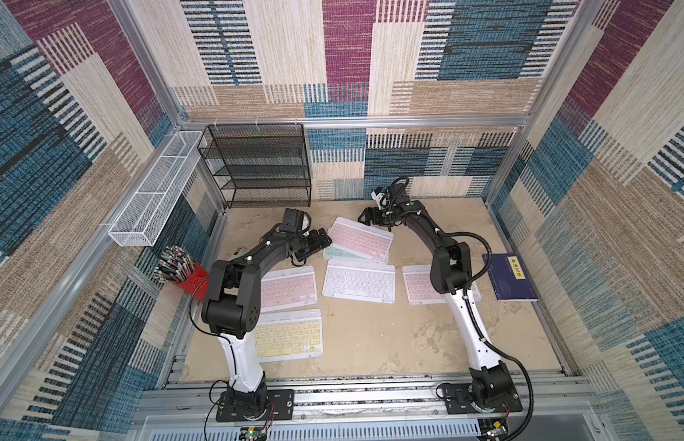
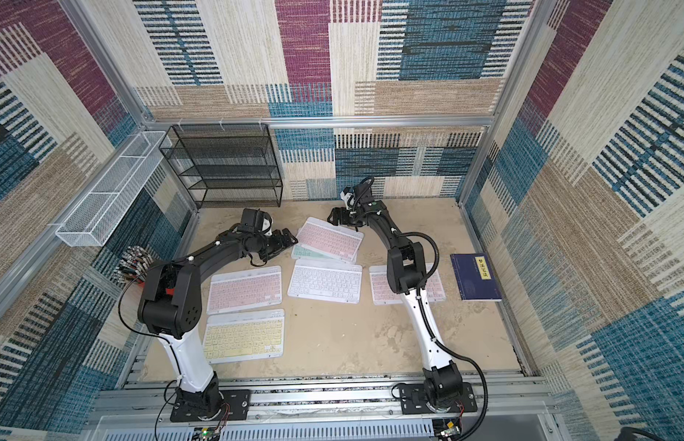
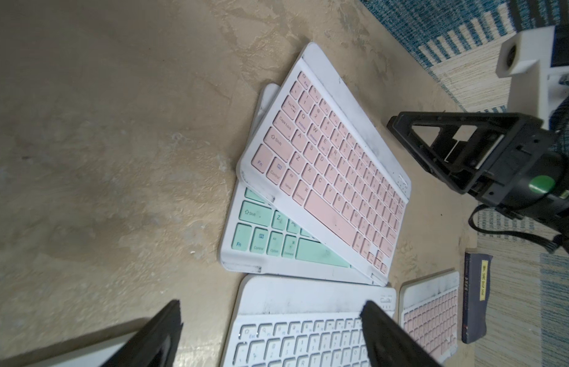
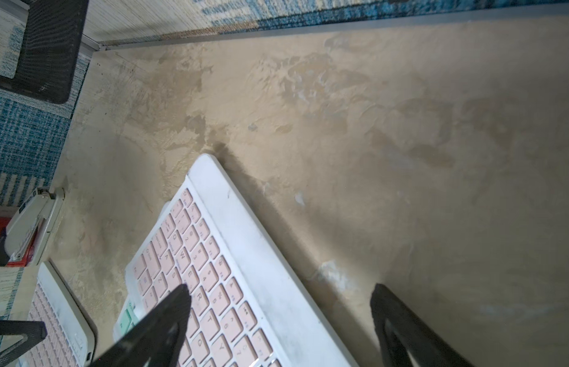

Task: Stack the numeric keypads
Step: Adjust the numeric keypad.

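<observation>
Beige tabletop (image 1: 371, 336) lies bare along its near edge and far right corner, giving free room there. At centre rear, the top pink keypad (image 1: 361, 238) rests skewed on the green keypad (image 1: 334, 252), its corners overhanging; the white keypad (image 1: 358, 281) lies just in front, with the left pink keypad (image 1: 290, 286), yellow keypad (image 1: 288, 336) and right pink keypad (image 1: 418, 284) flat and separate. The left gripper (image 1: 323, 239) stands beside the pair's left edge and the right gripper (image 1: 365, 217) straddles its rear edge, both with jaws spread wide and holding nothing.
</observation>
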`<state>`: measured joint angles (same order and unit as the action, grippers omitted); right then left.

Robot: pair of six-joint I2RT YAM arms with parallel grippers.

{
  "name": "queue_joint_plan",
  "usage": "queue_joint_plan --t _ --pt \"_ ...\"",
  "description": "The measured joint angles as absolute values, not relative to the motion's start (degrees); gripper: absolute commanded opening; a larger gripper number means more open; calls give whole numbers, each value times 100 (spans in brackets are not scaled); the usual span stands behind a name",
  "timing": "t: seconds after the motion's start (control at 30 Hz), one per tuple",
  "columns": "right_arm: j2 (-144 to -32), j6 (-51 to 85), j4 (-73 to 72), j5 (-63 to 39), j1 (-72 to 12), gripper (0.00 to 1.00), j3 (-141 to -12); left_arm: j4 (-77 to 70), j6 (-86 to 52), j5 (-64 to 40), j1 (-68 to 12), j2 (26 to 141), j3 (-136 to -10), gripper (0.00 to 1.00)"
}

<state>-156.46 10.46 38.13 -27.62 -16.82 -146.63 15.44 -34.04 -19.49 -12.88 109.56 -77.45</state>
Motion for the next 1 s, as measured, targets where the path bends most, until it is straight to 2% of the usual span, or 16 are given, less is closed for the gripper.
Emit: queue_joint_plan --t 0.73,0.9,1.0 --pt "-15675 -587 3789 -3273 -2147 98 -14698 1575 -3277 -1841 -1288 11056 -7616 91" --pt "-15653 -668 3758 -3385 -2104 97 -14709 1577 -3258 -1833 -1286 11056 -7590 91" --pt "-15550 -432 3758 -3092 -2115 93 -14715 1638 -3242 -1741 -1286 11163 -7789 91"
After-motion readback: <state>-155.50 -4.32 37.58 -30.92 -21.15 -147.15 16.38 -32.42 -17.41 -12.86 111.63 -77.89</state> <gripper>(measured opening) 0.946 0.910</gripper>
